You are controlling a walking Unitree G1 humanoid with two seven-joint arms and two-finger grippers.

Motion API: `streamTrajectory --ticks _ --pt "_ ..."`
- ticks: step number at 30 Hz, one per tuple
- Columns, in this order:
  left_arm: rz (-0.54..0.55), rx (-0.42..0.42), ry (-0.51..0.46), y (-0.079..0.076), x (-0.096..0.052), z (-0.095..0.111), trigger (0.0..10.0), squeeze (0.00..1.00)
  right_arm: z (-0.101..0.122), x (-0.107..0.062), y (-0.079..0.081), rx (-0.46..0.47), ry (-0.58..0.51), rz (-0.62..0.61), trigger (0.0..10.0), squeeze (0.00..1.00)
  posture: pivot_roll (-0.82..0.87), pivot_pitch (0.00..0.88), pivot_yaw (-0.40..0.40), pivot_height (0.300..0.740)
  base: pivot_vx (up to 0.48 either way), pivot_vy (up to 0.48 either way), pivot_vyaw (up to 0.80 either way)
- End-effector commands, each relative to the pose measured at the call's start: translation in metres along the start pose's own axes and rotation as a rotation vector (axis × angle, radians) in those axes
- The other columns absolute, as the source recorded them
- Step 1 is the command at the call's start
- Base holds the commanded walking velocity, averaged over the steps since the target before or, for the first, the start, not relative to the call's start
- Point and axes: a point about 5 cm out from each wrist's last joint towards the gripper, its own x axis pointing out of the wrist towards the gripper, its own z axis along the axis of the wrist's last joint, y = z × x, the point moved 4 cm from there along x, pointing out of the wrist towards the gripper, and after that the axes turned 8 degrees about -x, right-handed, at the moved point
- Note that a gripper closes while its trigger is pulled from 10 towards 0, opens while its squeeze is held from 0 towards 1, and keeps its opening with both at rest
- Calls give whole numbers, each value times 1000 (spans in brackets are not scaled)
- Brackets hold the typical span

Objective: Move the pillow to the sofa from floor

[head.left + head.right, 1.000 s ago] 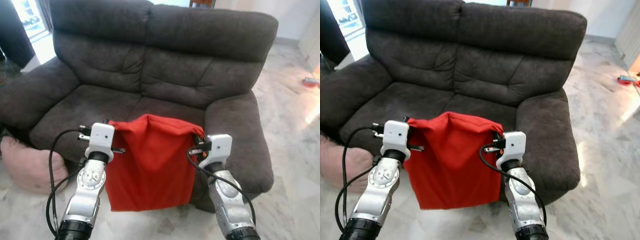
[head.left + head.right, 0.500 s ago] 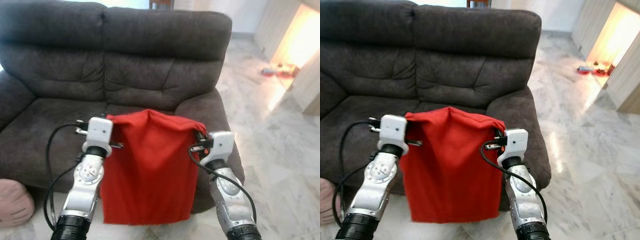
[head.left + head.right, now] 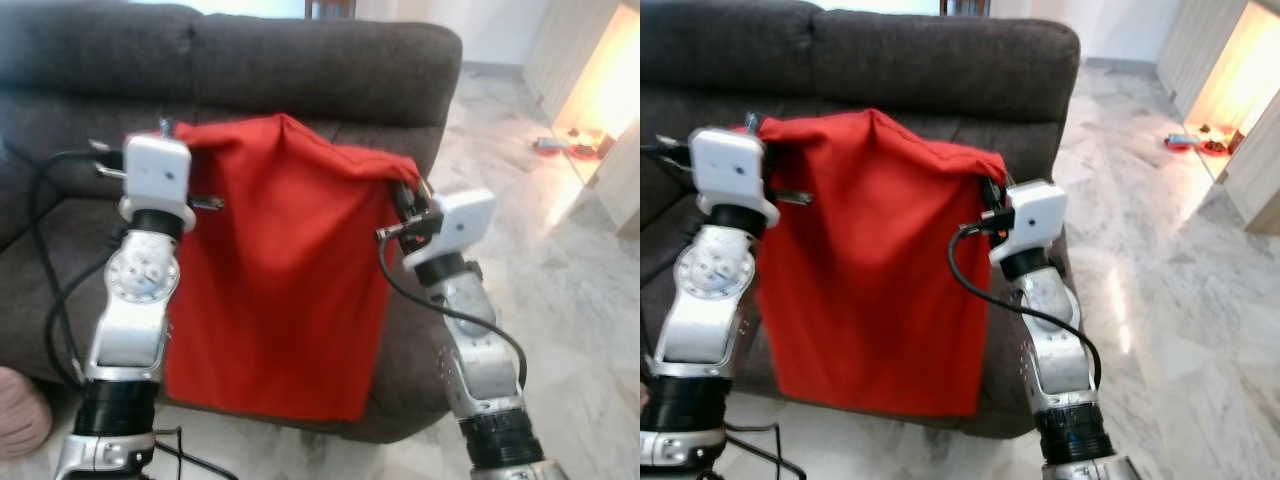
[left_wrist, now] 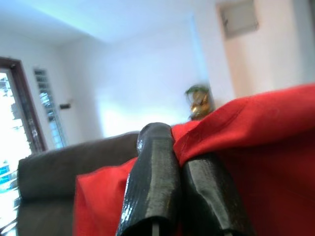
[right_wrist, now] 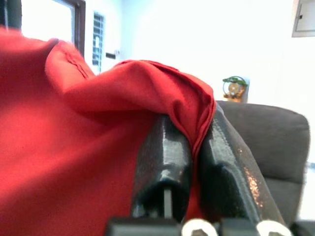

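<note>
A flat red pillow (image 3: 280, 270) hangs in the air in front of the dark grey sofa (image 3: 330, 70), held by its two upper corners. My left gripper (image 3: 165, 130) is shut on the upper left corner, and the left wrist view shows its black fingers (image 4: 157, 187) pinching the red cloth (image 4: 266, 147). My right gripper (image 3: 408, 190) is shut on the upper right corner; the right wrist view shows the cloth (image 5: 74, 147) folded between its fingers (image 5: 165, 167). The pillow's lower edge hangs level with the sofa's front.
A pink cushion (image 3: 22, 415) lies on the marble floor (image 3: 580, 300) at the sofa's left foot. The sofa's right armrest (image 3: 400, 250) is close behind my right arm. Small red items (image 3: 560, 147) lie on the floor far right.
Both arms have lifted the red pillow higher, up to the level of the sofa's backrest. The view has shifted slightly, and the sofa looks closer.
</note>
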Motion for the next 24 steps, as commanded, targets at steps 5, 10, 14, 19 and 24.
streamTrajectory --ticks 5,10,14,19,24 --pt "7 0 -121 3 11 39 10000 0 36 10 3 6 -116 24 10000 0 150 0 -53 740 305 0 330" --pt "8 -2 -100 2 8 35 10000 0 33 9 4 13 -98 29 10000 0 150 0 -57 740 306 0 0" --pt "10 -2 -89 2 7 33 10000 0 32 7 6 8 -88 42 10000 0 150 0 -58 740 305 0 0" --pt "6 -1 -77 1 7 31 10000 0 30 7 6 16 -72 38 10000 0 151 0 -59 740 305 0 0" --pt "-3 5 -61 -1 5 27 10000 0 29 7 7 23 -61 50 10000 0 150 0 -61 740 291 0 0"
